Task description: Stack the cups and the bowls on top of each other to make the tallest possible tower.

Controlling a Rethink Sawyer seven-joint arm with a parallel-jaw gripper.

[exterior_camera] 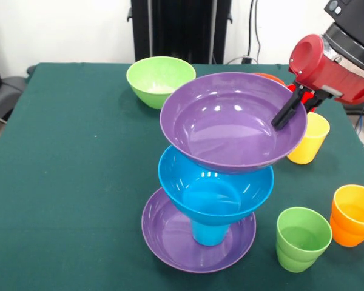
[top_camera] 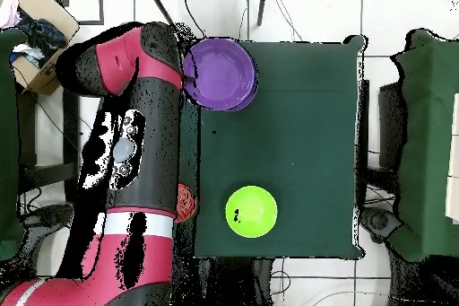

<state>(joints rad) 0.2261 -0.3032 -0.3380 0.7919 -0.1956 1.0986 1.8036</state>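
Green-clothed table [exterior_camera: 79, 182] bears the tower [exterior_camera: 215, 182], leaning; gripper [exterior_camera: 289, 112] clamps the top purple bowl's [exterior_camera: 224, 124] rim.

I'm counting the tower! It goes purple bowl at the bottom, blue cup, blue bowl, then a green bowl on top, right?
Almost. The top bowl is purple, not green, as the front view shows. The green bowl sits apart on the table. The rest is right.
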